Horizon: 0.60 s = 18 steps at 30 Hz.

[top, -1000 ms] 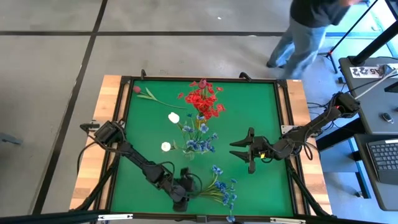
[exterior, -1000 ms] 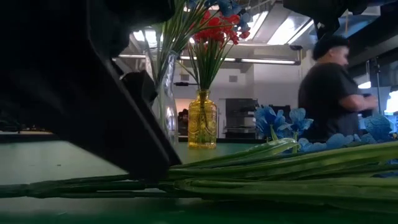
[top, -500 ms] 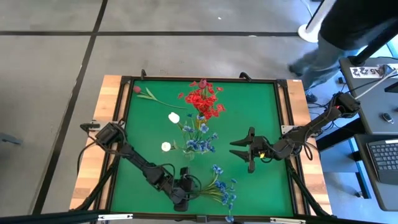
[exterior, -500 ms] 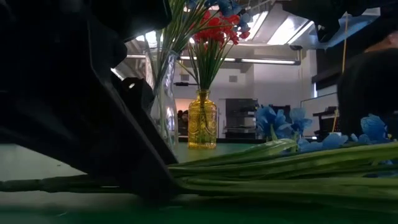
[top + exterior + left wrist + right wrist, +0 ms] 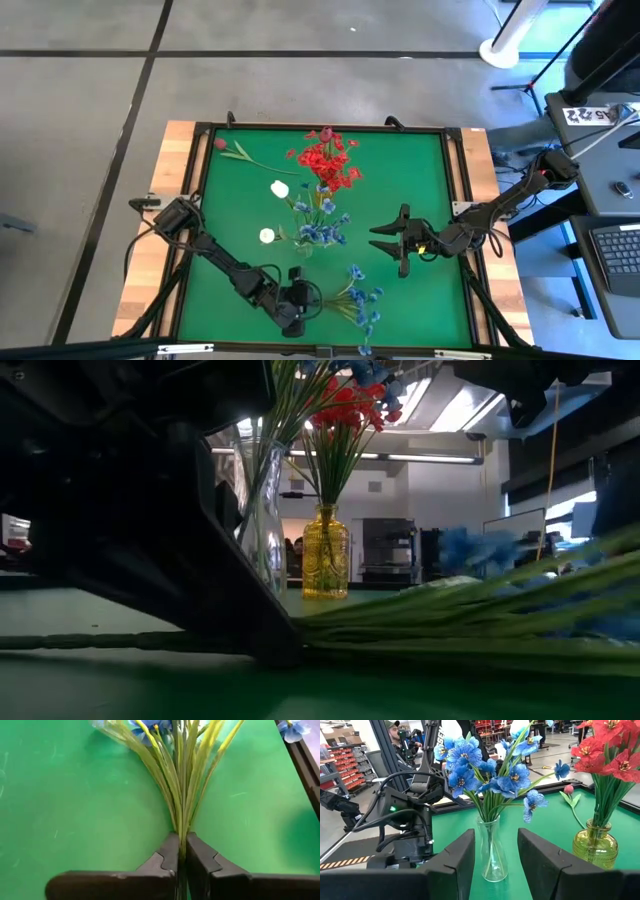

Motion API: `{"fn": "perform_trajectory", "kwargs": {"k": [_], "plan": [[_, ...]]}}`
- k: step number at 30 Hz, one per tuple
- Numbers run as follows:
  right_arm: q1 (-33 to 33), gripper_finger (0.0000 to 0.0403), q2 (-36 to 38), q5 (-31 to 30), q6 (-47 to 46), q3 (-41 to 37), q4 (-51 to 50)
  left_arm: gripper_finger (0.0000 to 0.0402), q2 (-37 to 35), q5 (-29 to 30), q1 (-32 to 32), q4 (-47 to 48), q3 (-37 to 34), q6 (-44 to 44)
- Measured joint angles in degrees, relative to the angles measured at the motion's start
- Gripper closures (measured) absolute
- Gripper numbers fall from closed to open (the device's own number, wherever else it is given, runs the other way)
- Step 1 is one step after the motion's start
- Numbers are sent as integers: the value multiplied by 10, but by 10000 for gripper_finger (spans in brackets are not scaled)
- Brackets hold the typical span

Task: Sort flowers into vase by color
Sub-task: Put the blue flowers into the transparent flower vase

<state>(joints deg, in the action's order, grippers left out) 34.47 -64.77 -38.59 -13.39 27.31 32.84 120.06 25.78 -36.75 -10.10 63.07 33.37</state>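
Observation:
A bunch of blue flowers [image 5: 362,300] on green stems lies near the table's front edge, and my left gripper [image 5: 303,300] is shut on the stem end. A clear vase [image 5: 492,852] at mid-table holds more blue flowers [image 5: 322,230]. Behind it a yellow vase [image 5: 594,847] holds red flowers [image 5: 327,160]. Two white buds [image 5: 279,188] show left of the vases. A pink bud [image 5: 220,144] lies at the far left on its stem. My right gripper [image 5: 400,240] hovers open to the right of the clear vase. My left gripper pinches the gathered green stems [image 5: 181,827] near their cut ends between its two fingers [image 5: 169,855]. The fingers come low from the table's left and lie along the stems. The stem end sits low at the table, and the flower end [image 5: 560,575] slants upward.
A raised dark frame [image 5: 455,200] edges the green mat. A blue blossom [image 5: 292,729] of the held bunch lies by the frame. A monitor and keyboard stand on a desk [image 5: 610,240] off the right side. There is open mat at the near left.
My left gripper has shut on the stems of the blue bunch. The flower end has since risen off the mat, so the stems slant up toward the right while the stem end stays low. A person behind the table has walked to the right, partly out of view.

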Motion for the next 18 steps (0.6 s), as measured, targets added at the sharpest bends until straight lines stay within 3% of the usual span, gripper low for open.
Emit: {"fn": "perform_trajectory", "kwargs": {"k": [6,10,18], "plan": [[0,256,0,0,1,0,1,397,-34,-20,0,20,-4,10],[0,256,1,0,1,0,1,398,-104,-11,-7,33,-3,7],[0,256,3,0,3,0,2,400,-251,133,-63,93,-2,-42]]}}
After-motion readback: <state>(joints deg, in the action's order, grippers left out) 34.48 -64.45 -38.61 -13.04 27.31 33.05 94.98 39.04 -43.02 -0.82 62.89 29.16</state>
